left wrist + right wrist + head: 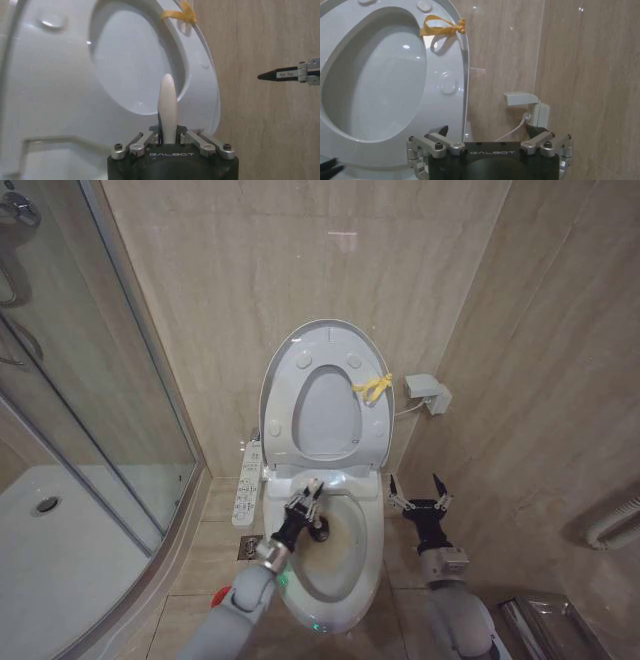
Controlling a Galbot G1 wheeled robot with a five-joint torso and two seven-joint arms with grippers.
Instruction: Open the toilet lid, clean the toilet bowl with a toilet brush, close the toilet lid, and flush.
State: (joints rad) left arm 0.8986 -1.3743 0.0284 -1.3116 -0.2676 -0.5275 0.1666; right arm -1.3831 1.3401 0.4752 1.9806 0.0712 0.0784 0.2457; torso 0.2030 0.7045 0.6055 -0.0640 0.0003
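Observation:
The toilet lid (325, 415) stands upright against the wall with the seat ring (283, 405) raised in front of it. A yellow tie (373, 387) hangs at their right edge. Below lies the toilet bowl (352, 565), brown stains on its inner wall. My left gripper (309, 500) hovers over the bowl's back part, shut on the toilet brush's white handle (167, 107), whose rounded end points toward the lid (135, 67). The dark bristle head is visible inside the bowl. My right gripper (420, 490) hangs open and empty to the right of the bowl, and it faces the lid (380, 86) and tie (442, 28).
A glass shower enclosure and white shower tray (60, 550) fill the left. A control panel (247, 485) sits on the toilet's left side, with a red holder cup (218, 596) on the floor below. A wall box (428, 392) with cable is at right, a metal bin (545, 620) at lower right.

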